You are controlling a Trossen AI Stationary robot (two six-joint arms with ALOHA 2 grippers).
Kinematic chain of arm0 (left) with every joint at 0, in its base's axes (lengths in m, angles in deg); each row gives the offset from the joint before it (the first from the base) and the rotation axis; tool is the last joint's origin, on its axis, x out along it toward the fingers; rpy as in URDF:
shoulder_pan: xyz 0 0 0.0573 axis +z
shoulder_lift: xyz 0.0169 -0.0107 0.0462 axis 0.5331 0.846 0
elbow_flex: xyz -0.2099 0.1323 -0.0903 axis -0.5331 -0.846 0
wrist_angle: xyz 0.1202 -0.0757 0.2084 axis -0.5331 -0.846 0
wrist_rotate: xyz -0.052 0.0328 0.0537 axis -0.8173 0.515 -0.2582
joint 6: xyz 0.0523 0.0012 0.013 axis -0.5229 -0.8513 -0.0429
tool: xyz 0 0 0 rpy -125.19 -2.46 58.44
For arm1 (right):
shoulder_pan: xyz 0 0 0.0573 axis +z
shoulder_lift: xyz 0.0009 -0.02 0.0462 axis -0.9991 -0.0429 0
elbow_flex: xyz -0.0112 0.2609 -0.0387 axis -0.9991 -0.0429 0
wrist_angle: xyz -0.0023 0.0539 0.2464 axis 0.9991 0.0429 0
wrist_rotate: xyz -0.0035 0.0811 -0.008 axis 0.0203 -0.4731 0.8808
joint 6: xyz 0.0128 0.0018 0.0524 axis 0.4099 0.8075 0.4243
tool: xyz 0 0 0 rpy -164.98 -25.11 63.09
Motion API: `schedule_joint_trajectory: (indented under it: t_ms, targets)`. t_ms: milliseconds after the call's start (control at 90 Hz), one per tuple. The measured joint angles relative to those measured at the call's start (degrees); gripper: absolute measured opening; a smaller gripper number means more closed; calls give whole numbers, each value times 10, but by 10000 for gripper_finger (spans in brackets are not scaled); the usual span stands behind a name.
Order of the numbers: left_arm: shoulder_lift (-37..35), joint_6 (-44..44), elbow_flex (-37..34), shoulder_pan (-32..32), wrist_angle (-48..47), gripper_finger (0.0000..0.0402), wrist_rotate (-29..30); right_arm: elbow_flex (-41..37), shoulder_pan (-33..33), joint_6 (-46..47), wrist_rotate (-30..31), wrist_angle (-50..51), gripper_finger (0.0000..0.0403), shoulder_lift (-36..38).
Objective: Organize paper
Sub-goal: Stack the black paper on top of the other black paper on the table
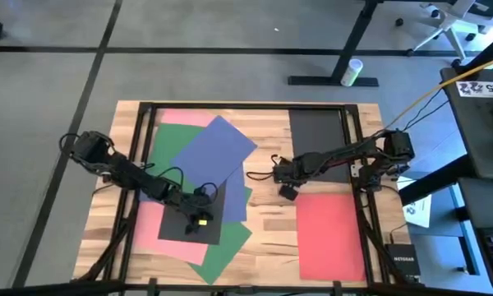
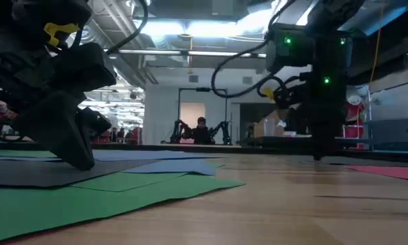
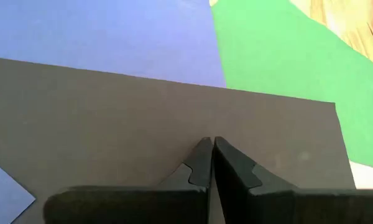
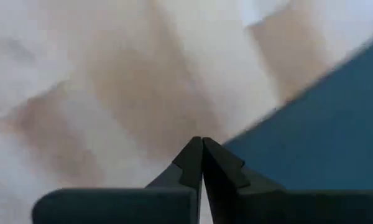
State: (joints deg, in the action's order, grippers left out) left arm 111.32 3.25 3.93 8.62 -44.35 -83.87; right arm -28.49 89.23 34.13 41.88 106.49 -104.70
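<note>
Paper sheets lie overlapped on the table's left half: pink (image 1: 181, 117), green (image 1: 168, 140), blue (image 1: 209, 152), red (image 1: 146, 222), another green (image 1: 226, 247), and a black sheet (image 1: 179, 226) on top near the front. My left gripper (image 1: 199, 220) is shut, its tips down on that black sheet (image 3: 143, 112). On the right half a black sheet (image 1: 316, 131) and a red sheet (image 1: 330, 234) lie flat and apart. My right gripper (image 1: 286, 191) is shut, low over bare wood between the two groups, with the right black sheet's edge (image 4: 323, 118) just ahead of it. My left gripper has its shut fingertips (image 3: 202, 152) on the black sheet's upper face (image 3: 208, 127), well inside its edges. The fingers slant down from above and from the table's left. The sheet lies flat on the pile. Whether my right gripper touches the wood (image 2: 317, 158) cannot be told.
Dark frame rails (image 1: 352, 140) run along the table's edges and beside the right sheets. Bare wood (image 1: 267, 226) lies in the middle. A small white printed sheet (image 1: 417, 210) sits off the table's right edge, by a black box (image 1: 400, 263).
</note>
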Motion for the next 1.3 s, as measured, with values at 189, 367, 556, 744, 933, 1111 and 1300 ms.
schedule_joint_trajectory:
  t_ms: [189,367,556,744,933,1111,1300]
  targets:
    - [0,3,0,0,0,0,0,1,-19,57,81,37,0,1]
    - [0,2,0,0,0,0,0,-3,-44,108,140,87,0,2]
    - [0,2,0,0,0,0,0,-52,-89,98,104,21,0,2]
    - [0,2,0,0,0,0,0,-82,-100,73,95,-41,0,6]
    - [0,1,0,0,0,0,0,-81,-83,49,79,-61,0,5]
    - [0,1,0,0,0,0,0,-74,-77,57,79,-59,0,4]
    - [0,1,0,0,0,0,0,-37,-76,43,75,-54,0,1]
